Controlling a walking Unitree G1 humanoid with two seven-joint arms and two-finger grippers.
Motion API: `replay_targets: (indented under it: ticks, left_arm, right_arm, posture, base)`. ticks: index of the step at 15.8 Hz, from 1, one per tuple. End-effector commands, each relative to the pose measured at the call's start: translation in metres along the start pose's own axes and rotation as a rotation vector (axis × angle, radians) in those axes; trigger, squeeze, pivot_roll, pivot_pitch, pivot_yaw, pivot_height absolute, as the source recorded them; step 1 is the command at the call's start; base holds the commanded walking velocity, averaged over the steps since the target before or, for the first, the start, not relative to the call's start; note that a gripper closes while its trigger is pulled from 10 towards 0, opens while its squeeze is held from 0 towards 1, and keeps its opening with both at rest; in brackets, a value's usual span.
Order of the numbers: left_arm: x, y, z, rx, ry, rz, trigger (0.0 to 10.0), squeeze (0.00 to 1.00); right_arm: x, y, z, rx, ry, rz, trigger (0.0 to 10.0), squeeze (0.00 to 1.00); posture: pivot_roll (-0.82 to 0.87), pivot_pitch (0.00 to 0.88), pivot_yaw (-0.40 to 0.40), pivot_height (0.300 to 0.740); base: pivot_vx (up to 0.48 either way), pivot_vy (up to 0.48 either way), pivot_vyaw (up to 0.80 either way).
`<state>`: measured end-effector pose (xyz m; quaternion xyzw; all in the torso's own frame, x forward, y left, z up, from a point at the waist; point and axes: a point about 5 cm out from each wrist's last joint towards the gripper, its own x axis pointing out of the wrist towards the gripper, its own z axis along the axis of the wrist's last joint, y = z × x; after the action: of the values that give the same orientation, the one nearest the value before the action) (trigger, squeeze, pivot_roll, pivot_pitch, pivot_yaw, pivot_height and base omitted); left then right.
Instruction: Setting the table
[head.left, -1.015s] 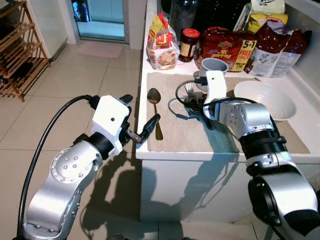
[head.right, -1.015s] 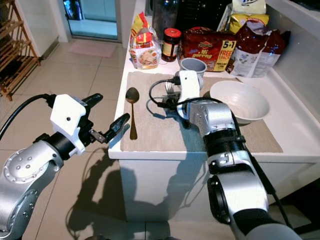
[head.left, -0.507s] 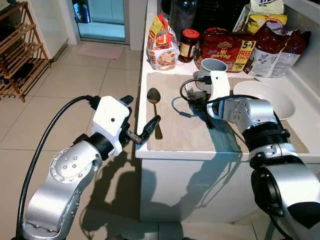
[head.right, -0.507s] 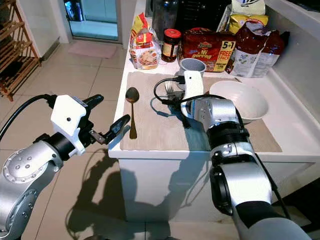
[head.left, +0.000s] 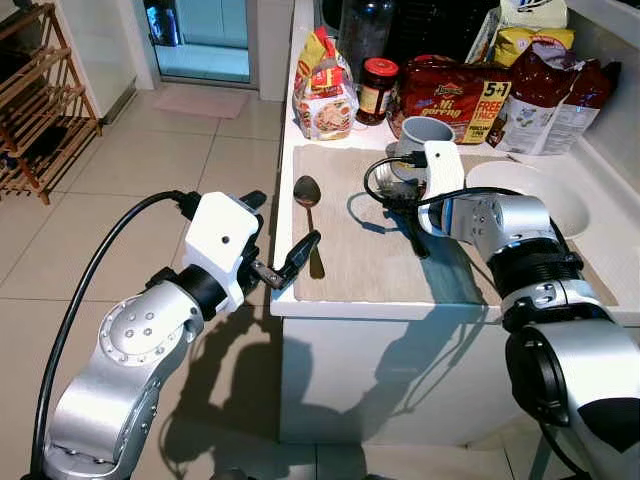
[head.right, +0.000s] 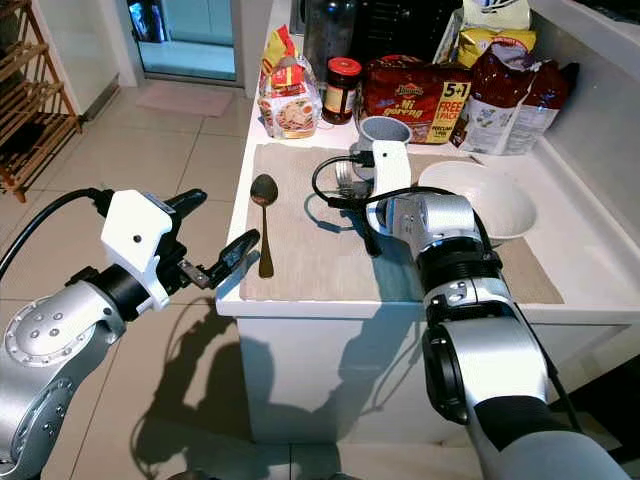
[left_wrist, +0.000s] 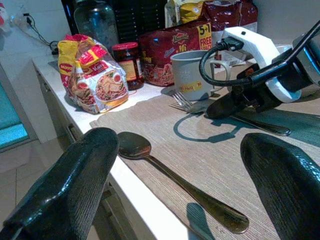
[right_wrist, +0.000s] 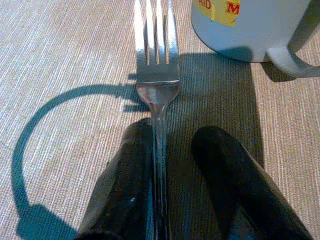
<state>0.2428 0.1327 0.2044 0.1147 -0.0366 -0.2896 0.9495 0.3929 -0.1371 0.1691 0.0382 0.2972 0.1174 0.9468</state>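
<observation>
Right tool (right_wrist: 172, 170) low over the beige placemat (head.left: 370, 250) at centre frame, fingers narrowly parted astride the handle of the fork (right_wrist: 155, 55); one finger touching the handle, grip not certain. Fork flat on the mat, tines just beside the grey mug (head.left: 425, 135). Spoon (head.left: 310, 215) lying along the mat's left edge. White bowl (head.left: 545, 195) at right on the tabletop (head.left: 450, 300). Left tool (head.left: 285, 235) spread wide, empty, off the tabletop's left edge, near the spoon.
</observation>
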Motion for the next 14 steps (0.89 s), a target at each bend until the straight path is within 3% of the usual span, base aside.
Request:
replay_targets:
  ticks: [1,10,14]
  left_arm:
    - [0.001,-0.001,0.004,0.011,-0.008,-0.018,10.0,0.0]
    - [0.001,0.002,0.004,0.018,-0.006,-0.008,10.0,0.0]
    - [-0.001,0.001,0.004,0.011,-0.01,-0.016,10.0,0.0]
  right_arm:
    - [-0.001,-0.004,0.002,0.008,0.008,-0.013,0.0,0.0]
    - [0.0,-0.006,0.003,0.013,0.014,-0.015,0.0,0.0]
    - [-0.005,0.003,0.013,0.013,-0.02,0.043,0.0,0.0]
  posture:
    - [0.07,0.029,-0.087,0.74]
    - [0.07,0.001,-0.088,0.74]
    - [0.08,0.0,-0.086,0.74]
  base:
    - [0.0,0.0,0.0]
    - [0.0,0.0,0.0]
    - [0.0,0.0,0.0]
